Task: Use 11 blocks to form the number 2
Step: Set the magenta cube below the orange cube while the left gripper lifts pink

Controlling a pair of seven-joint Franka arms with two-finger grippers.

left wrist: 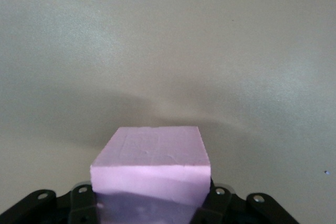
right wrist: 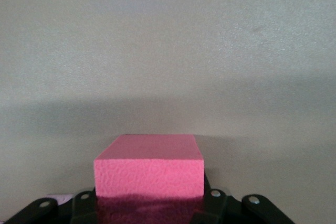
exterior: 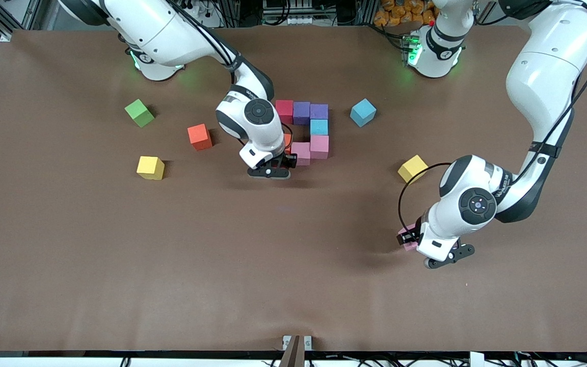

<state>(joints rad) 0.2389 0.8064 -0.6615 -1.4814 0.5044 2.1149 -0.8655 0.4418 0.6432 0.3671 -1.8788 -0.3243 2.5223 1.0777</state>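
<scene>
Between the left end effector's (exterior: 409,239) fingers: a pink block (left wrist: 152,166).

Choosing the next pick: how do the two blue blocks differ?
The blue block in the figure sits squared between a purple block and a pink block; the loose blue block stands apart, toward the left arm's end, turned askew. Same colour, same size.

In the front view you see only a sliver of the orange block (exterior: 287,140); the right arm's wrist covers the rest. The right gripper (exterior: 287,162) is mostly hidden under this wrist too. The left gripper (exterior: 408,238) shows only a pink block (exterior: 409,245) corner, perhaps lifted. Both wrist views cut the blocks' lower part off.
</scene>
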